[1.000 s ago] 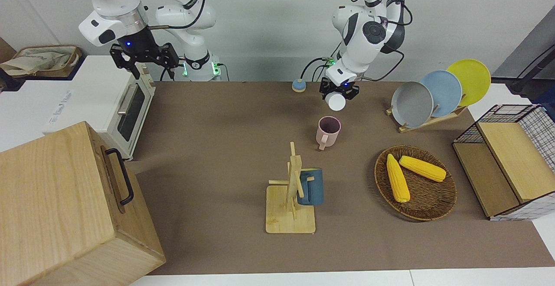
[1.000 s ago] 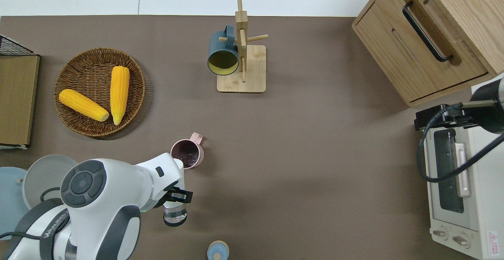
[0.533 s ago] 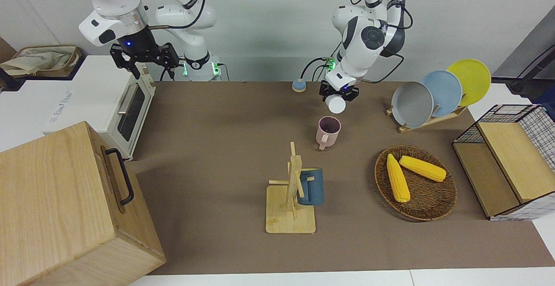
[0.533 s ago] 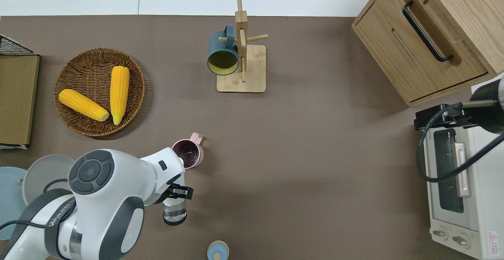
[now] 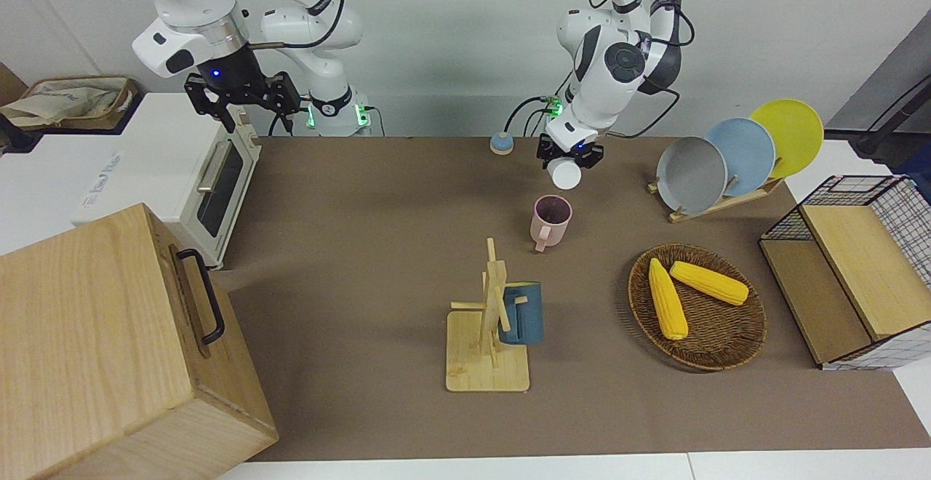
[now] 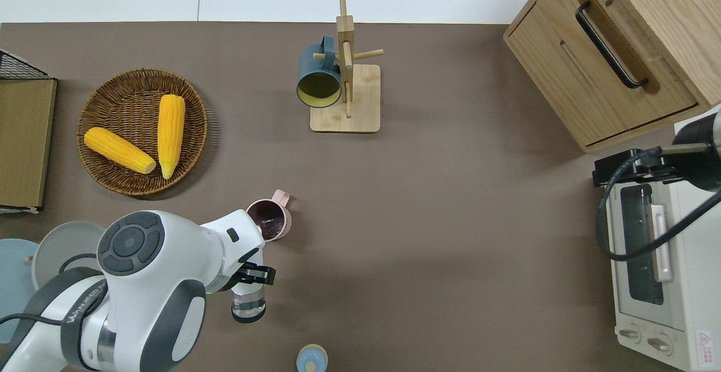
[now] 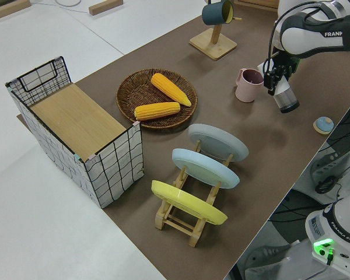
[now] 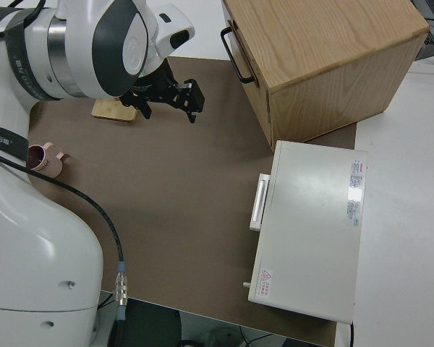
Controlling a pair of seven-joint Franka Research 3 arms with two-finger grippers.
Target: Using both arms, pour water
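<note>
The left gripper [image 6: 248, 282] has its jaws closed on a clear bottle [image 6: 248, 306], which hangs tilted in the air, its white base turned toward the front camera and a little water visible inside in the overhead view. The bottle's neck is hidden under the gripper, so whether water is running out cannot be told. Seen from above, the bottle is over bare table [image 6: 428, 237] just short of the pink mug [image 6: 269, 220], which stands upright on the table with its handle pointing away from the robots. The bottle is held still, its lower, dark end pointing away from the mug, which is probably the receiver; the mug's dark inside shows a few glints that may be water, though that is not certain.

A small blue bottle cap [image 6: 311, 358] lies on the table nearer to the robots than the bottle, apparently set aside so that the neck is free.

Farther out, a wooden mug rack [image 6: 345, 79] carries a dark blue mug [image 6: 318, 79], and a wicker basket [image 6: 98, 98] toward the left arm's end of the table holds two corn cobs [image 6: 170, 133]. None of these stands in the way of the pour.

The right gripper [image 5: 241, 98] is parked with its jaws spread and nothing in them, near the toaster oven [image 5: 218, 174], so for now the left arm works alone.
</note>
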